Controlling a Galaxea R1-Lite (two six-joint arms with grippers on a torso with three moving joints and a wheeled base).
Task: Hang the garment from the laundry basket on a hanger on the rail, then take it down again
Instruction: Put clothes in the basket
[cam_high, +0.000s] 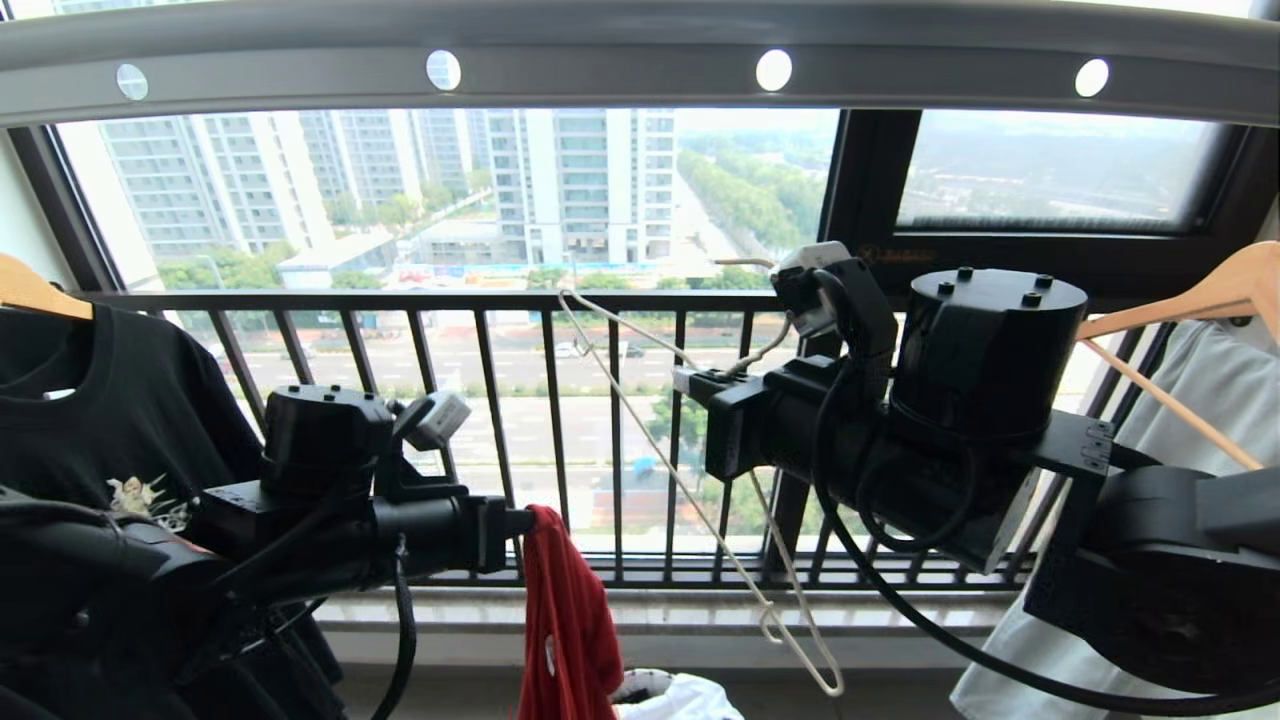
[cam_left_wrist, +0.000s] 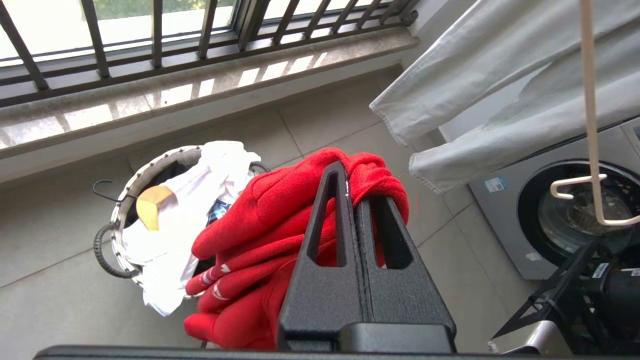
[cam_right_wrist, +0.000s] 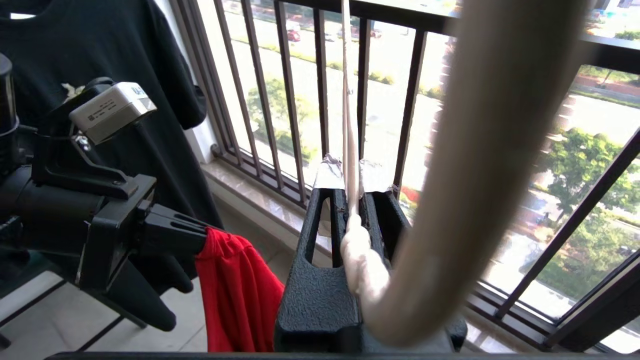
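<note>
- Left tool (cam_high: 522, 522), clamped on the shirt (cam_high: 565, 630), sits lower centre.
- Right tool (cam_high: 690, 385), clamped on the hanger (cam_high: 700, 510), lies up-right; hanger slants down-right.

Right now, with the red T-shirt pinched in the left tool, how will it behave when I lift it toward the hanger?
Probably floppy: the red T-shirt hangs limp from the shut left tool, bunched in folds. It may sway and snag the thin wire hanger held by the right tool.
</note>
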